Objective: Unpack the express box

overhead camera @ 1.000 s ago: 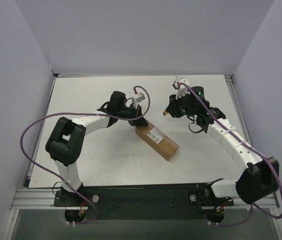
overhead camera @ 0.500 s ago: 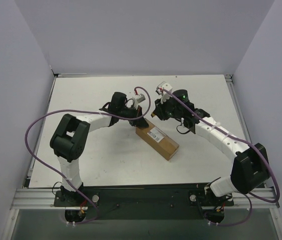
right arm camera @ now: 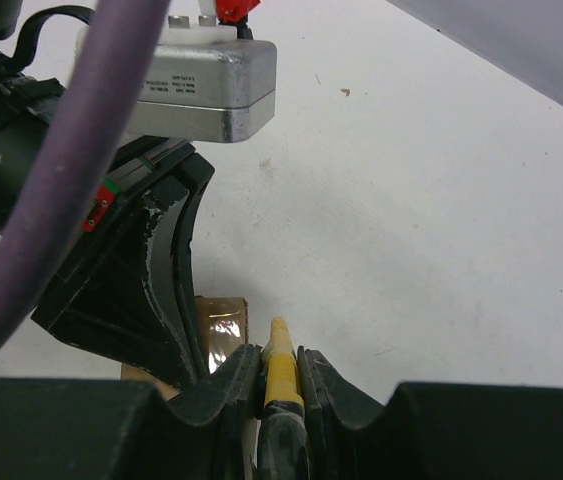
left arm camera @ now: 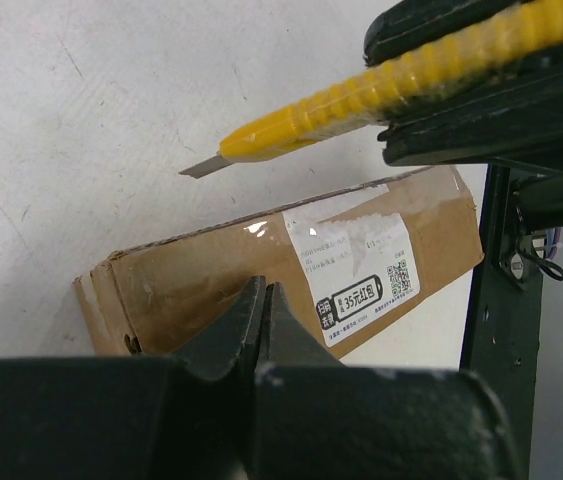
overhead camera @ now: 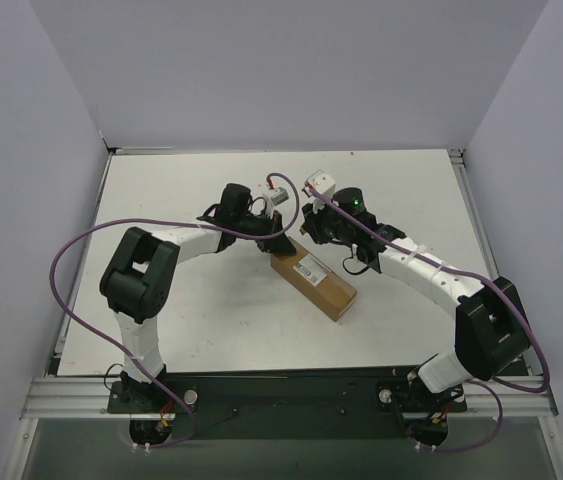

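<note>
The left jaws are pressed together, tips over the top of the small oblong brown cardboard express box [left arm camera: 191, 280] beside its white printed label [left arm camera: 361, 270]; whether they touch it cannot be told. The right jaws pinch a slim yellow utility knife [left arm camera: 361, 95], its grey blade [left arm camera: 201, 168] near the box's long edge. The box lies diagonally mid-desk [overhead camera: 181, 320] between both arms.
</note>
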`<state>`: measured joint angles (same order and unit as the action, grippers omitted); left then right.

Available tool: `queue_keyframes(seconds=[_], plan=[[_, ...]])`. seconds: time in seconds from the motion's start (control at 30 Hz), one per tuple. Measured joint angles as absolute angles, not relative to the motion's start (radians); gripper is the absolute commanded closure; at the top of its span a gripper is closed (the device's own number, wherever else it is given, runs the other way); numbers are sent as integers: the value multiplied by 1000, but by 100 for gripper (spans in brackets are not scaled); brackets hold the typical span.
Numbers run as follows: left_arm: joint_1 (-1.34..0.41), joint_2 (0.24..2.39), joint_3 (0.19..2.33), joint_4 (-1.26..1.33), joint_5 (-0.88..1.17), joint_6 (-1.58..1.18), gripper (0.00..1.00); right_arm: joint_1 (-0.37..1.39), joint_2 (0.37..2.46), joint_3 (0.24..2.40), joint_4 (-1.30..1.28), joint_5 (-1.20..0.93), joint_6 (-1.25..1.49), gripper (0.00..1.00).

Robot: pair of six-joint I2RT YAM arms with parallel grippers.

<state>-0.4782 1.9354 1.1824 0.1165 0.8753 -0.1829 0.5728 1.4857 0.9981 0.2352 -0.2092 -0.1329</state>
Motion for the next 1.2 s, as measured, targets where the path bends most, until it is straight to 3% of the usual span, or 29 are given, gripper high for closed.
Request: queue_keyframes(seconds=[1.2], plan=[[-469, 1950, 1182, 125, 910, -183, 100, 572, 1520, 1000, 194, -244, -86, 100]])
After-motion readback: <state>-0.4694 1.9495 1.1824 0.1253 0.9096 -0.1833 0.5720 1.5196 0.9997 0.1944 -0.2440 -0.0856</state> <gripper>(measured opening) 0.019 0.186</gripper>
